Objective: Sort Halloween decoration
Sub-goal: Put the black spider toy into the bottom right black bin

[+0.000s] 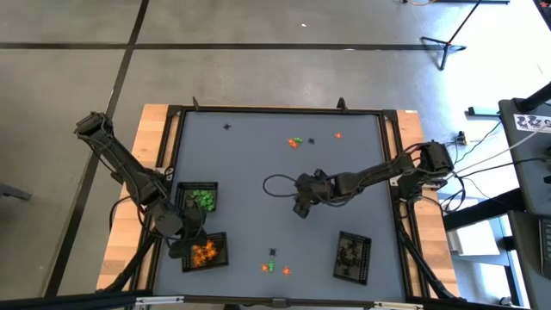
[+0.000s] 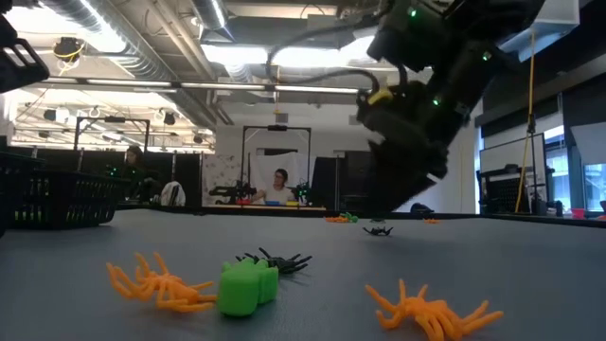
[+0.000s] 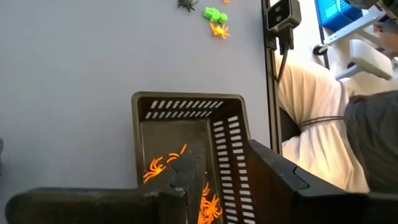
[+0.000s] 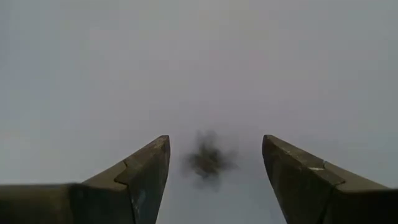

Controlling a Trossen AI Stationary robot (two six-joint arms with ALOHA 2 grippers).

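Note:
My right gripper (image 4: 214, 146) stands open mid-table (image 1: 300, 209), tilted down, with a small black spider trinket (image 4: 208, 160) on the grey table between its fingertips, untouched. My left gripper (image 3: 227, 155) is open over the black mesh tray (image 3: 186, 106) that holds orange spiders (image 3: 163, 167), near the table's left front (image 1: 203, 251). Loose trinkets lie near the front edge: two orange spiders (image 2: 156, 284) (image 2: 431, 310), a green piece (image 2: 248, 287) and a black spider (image 2: 279, 260). More lie at the far side (image 1: 295, 142).
A tray with green pieces (image 1: 200, 198) sits behind the orange tray, and a tray with black pieces (image 1: 353, 256) stands at the front right. A black cable loop (image 1: 277, 184) on my right arm sticks out above the table beside the right gripper. A person's clothed body (image 3: 323, 124) shows beyond the table's edge.

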